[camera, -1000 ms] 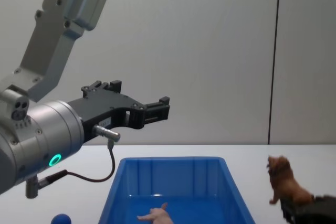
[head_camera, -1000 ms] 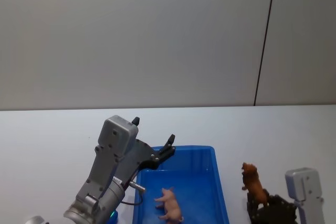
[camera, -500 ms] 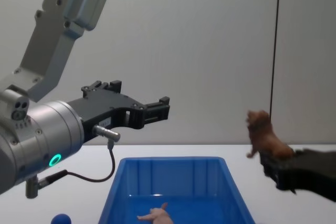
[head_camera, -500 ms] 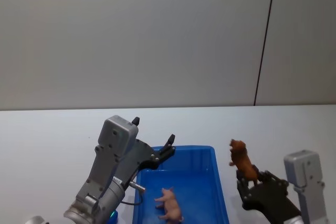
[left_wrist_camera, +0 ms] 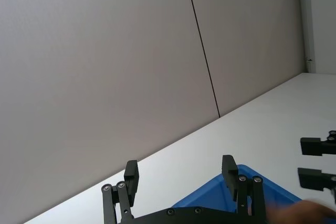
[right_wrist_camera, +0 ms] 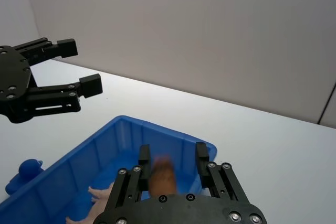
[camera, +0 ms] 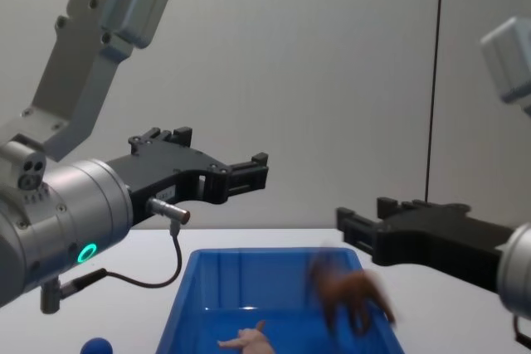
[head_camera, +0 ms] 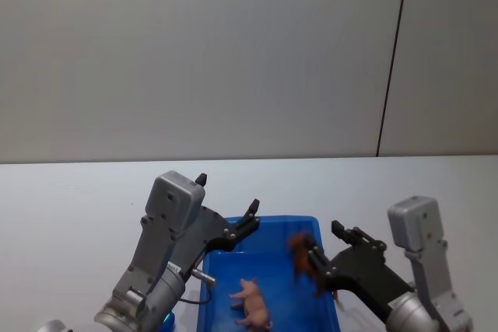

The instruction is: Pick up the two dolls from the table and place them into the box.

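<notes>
— Over the blue bin's right half: what is the right gripper doing?
— Fingers partly open, gripping nothing. The shaggy brown animal figurine blurs just below them, within the bin's walls, apparently dropping toward the pink pig on the bin's floor.
— And the left gripper?
— Above the bin's far-left corner, fingers apart, empty.
— Next?
— Placing looks all but finished; the right arm should only need to lift clear of the bin's rim.
</notes>
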Robot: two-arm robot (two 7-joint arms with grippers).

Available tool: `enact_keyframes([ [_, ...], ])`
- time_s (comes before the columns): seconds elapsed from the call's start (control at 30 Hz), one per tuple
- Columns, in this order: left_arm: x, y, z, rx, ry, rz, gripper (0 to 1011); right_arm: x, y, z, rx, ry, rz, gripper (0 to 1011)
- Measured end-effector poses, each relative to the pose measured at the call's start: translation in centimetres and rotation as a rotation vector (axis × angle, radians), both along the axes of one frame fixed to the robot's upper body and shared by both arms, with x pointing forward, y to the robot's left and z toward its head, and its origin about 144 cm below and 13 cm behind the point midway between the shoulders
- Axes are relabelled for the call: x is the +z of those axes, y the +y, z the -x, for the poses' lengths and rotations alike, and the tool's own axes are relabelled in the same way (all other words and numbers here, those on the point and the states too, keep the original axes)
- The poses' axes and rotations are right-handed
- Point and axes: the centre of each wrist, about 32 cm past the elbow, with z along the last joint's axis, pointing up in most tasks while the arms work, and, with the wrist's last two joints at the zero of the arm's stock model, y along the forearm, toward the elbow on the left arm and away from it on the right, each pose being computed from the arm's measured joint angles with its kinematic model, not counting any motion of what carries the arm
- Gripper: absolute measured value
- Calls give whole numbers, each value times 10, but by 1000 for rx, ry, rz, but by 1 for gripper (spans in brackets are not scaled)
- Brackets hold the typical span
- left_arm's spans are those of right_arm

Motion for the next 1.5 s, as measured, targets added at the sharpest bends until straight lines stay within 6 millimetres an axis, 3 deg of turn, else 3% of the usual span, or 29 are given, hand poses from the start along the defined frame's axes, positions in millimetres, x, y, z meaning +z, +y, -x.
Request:
enact_keyframes([
  [0.53,0,0,0,0,0,0,1001,-1,7,-16,27,17,-14,960],
  [0.63,0,0,0,0,0,0,1001,-3,5,-15,7,20,-17,1001],
  [1.5,0,0,0,0,0,0,1001,-10,-17,16,-238,7,-40,1001],
])
